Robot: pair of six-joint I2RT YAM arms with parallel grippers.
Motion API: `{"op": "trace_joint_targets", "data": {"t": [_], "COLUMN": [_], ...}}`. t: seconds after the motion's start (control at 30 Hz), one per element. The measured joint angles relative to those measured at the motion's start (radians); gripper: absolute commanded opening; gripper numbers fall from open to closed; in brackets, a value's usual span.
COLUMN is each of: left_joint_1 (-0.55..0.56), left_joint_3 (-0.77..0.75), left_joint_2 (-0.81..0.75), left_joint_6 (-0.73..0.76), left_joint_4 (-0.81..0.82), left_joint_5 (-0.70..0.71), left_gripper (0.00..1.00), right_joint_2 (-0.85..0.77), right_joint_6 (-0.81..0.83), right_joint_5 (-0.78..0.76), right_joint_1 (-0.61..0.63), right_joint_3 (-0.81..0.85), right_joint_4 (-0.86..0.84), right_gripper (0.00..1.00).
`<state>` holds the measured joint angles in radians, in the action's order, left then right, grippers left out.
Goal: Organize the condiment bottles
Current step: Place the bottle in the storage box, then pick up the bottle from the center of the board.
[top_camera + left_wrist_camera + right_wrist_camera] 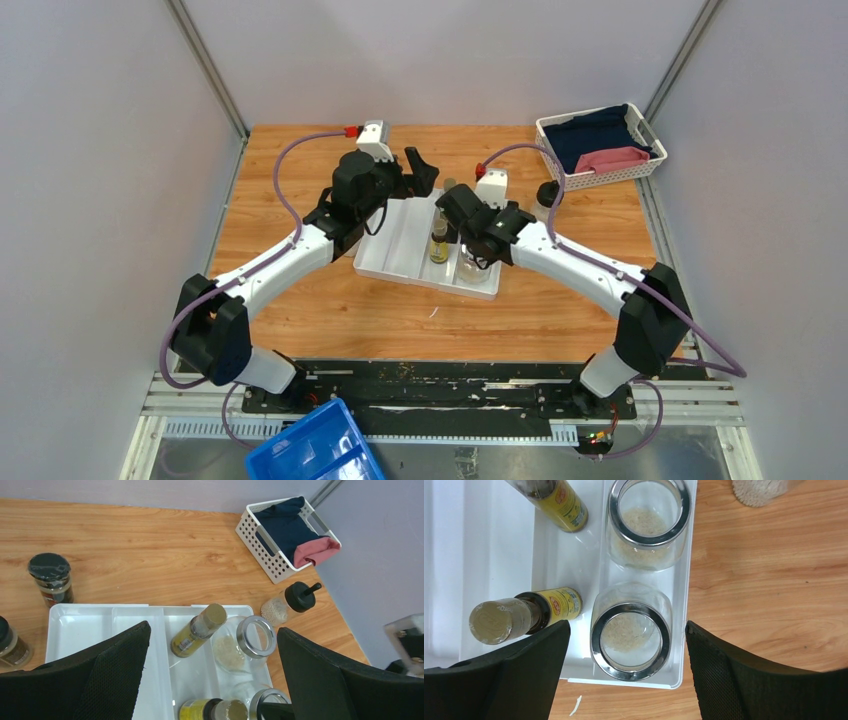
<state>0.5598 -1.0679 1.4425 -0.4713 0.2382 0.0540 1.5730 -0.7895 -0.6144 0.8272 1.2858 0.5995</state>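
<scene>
A white divided tray [392, 250] holds two slim yellow-labelled bottles and two squat open glass jars. In the right wrist view the near jar [630, 635] and far jar [648, 522] stand in the right compartment, and the bottles [521, 615] [559, 502] in the middle one. My right gripper [626, 675] is open, its fingers on either side of the near jar and above it. My left gripper [212, 680] is open and empty above the tray's far part. Two black-lidded jars [50, 577] [10, 642] stand on the table left of the tray. A black-capped shaker [290, 602] lies right of it.
A white basket [598, 145] with dark and pink cloths sits at the far right corner. A blue bin [315, 450] lies below the table's near edge. A small white scrap [575, 706] lies on the wood by the tray's near edge.
</scene>
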Motion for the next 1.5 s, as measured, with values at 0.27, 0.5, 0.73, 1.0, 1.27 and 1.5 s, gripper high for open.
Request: {"op": "trace_joint_targets", "data": {"t": [0.27,0.5,0.73,1.0,1.27,1.5], "left_joint_1": [0.0,-0.008,-0.064,-0.079,-0.082,-0.087], "left_joint_3": [-0.027,-0.088,-0.112,-0.112,-0.124,-0.142], "left_joint_2": [0.013,0.047,0.07,0.093,0.117,0.144], "left_joint_6": [0.0,-0.005,-0.034,-0.037,-0.036,-0.032], "left_joint_4": [-0.011,-0.052,-0.083,-0.101,-0.107,-0.108], "left_joint_5": [0.019,0.024,0.003,-0.01,-0.01,-0.01], "left_gripper": [1.0,1.0,1.0,1.0,1.0,1.0], "right_joint_2": [-0.13,-0.196,-0.161,-0.078,0.002,0.082], "right_joint_6": [0.069,0.162,0.234,0.264,0.274,0.297], "right_joint_5": [-0.071,-0.064,-0.006,0.05,0.097,0.132], "right_joint_1": [-0.033,-0.247,-0.408,-0.462,-0.528,-0.562], "right_joint_3": [0.0,-0.003,-0.01,-0.01,0.014,0.072], "right_joint_4": [-0.001,-0.017,-0.031,-0.044,-0.068,-0.091], "right_gripper": [0.87,0.88,0.89,0.89,0.89,0.89]}}
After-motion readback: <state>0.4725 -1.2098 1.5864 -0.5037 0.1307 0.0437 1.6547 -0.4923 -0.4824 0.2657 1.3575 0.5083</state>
